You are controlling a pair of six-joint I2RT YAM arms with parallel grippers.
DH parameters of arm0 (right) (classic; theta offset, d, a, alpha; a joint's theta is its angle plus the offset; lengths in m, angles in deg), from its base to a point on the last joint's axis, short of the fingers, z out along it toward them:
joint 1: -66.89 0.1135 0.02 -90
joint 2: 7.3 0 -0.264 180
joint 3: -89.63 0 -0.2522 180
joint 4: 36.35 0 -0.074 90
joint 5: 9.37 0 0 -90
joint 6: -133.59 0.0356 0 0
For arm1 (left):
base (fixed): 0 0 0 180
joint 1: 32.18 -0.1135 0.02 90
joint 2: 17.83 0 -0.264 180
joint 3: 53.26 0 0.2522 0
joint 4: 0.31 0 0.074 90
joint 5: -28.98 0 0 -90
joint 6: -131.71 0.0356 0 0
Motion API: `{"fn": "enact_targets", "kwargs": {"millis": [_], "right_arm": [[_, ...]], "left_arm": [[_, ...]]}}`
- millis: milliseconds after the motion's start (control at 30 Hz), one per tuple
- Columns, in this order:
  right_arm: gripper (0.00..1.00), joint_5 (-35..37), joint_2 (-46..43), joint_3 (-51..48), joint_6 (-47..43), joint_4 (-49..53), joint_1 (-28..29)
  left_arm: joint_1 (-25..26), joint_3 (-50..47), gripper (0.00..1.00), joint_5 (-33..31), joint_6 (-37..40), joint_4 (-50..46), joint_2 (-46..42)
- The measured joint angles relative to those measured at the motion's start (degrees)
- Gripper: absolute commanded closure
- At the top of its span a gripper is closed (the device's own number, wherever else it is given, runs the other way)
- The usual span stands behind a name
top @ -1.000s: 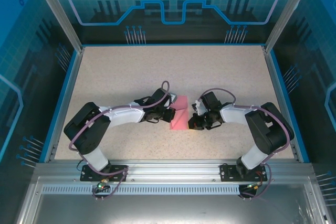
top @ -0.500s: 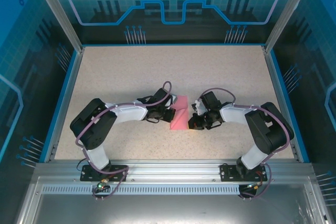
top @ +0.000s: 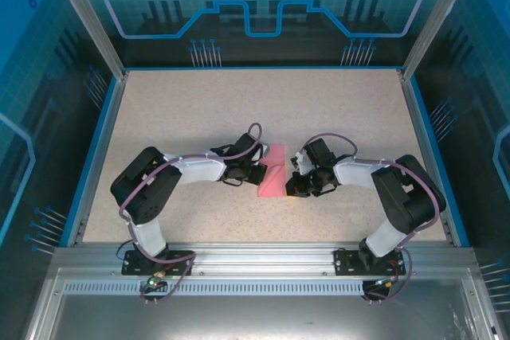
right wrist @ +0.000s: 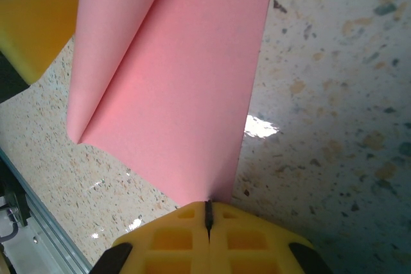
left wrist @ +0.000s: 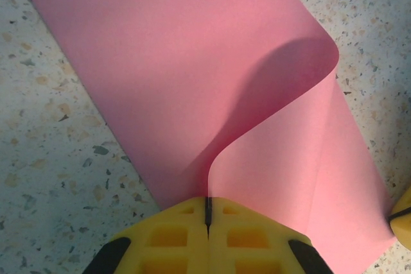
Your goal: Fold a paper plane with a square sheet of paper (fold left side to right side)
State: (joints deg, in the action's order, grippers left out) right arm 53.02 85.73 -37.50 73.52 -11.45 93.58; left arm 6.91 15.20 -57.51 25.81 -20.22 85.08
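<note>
Your left gripper (left wrist: 207, 206) has its yellow fingers pressed together, with the edge of the square sheet of paper (left wrist: 173, 62) pinched in the seam between them. From that pinch the paper rises and curls over in a soft loop, while the rest lies flat on the speckled tabletop (top: 199, 109). Your right gripper (right wrist: 207, 208) is likewise closed, and a near corner of the sheet's right edge runs into its seam, so it looks clamped on the paper too.

In the top view the sheet sits mid-table, directly between the two grippers and touching both. Its long axis runs near to far, tipped slightly right at the far end. The left gripper is on its left side and the right gripper at its near right corner, with little room between them.

The fold turns on one thing: the edge you hold in the left gripper has to travel to the right, across that long axis, to meet the edge by the right gripper. The left arm is the one to carry it; the right serves as the anchor. Judge the loop as not yet creased, so the fold looks begun but unfinished.
</note>
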Motion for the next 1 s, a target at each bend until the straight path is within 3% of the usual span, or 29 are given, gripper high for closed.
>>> {"fn": "enact_targets", "kwargs": {"millis": [433, 600, 1000], "right_arm": [[1.00, -1.68, -1.29, 0.00, 0.52, -0.44, -1.70], [1.00, -4.59, -1.33, 1.42, 4.11, -5.16, -2.73], [1.00, -5.86, 8.04, 11.02, 8.24, -10.80, -0.79]], "left_arm": [[-0.07, 0.02, 0.99, 0.55, 0.00, 0.57, 0.50], [-0.22, 0.02, 0.99, 1.27, 0.00, 0.94, 0.66], [-0.26, 0.02, 0.98, 1.77, 0.02, 1.53, 0.94]]}}
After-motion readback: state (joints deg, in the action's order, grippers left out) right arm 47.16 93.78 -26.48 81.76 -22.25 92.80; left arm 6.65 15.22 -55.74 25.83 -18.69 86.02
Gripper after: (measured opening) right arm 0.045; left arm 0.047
